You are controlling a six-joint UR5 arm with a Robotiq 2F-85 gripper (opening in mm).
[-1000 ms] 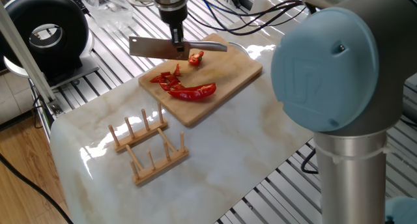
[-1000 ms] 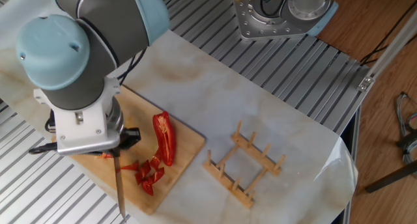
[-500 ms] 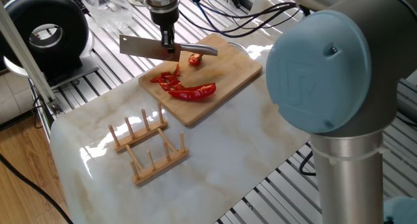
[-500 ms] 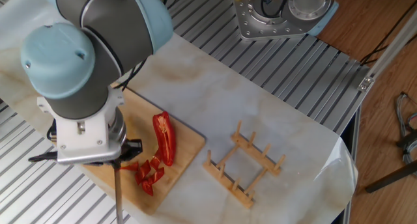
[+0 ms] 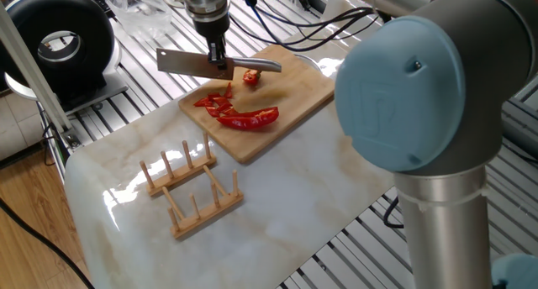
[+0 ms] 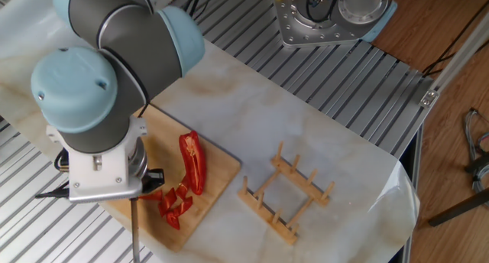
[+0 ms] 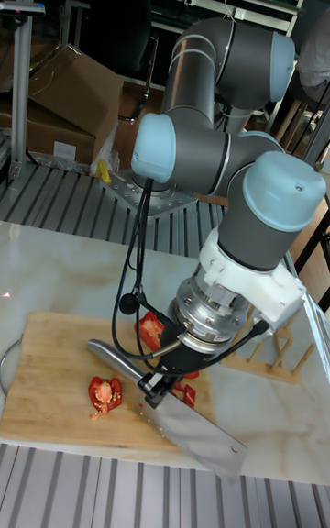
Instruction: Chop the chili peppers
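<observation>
The gripper (image 5: 220, 60) clamps the knife (image 5: 192, 64) above the cutting board (image 5: 294, 91) — chili peppers (image 5: 244, 117) at 5 o'clock, awaiting cuts.

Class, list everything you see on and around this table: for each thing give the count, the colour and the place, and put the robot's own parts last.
Chili peppers: one long red half, several small red bits beside it, one bit apart near the knife; on the cutting board.
Cutting board: one, light wood; on the marble tabletop.
Peg rack: one, light wood; on the tabletop, apart from the board.
Knife: one, steel blade and handle; held above the board's edge.
Round device: one, black; beyond the table's corner.
Gripper: one, dark; shut on the knife.
Arm: one, grey with pale blue caps.
</observation>
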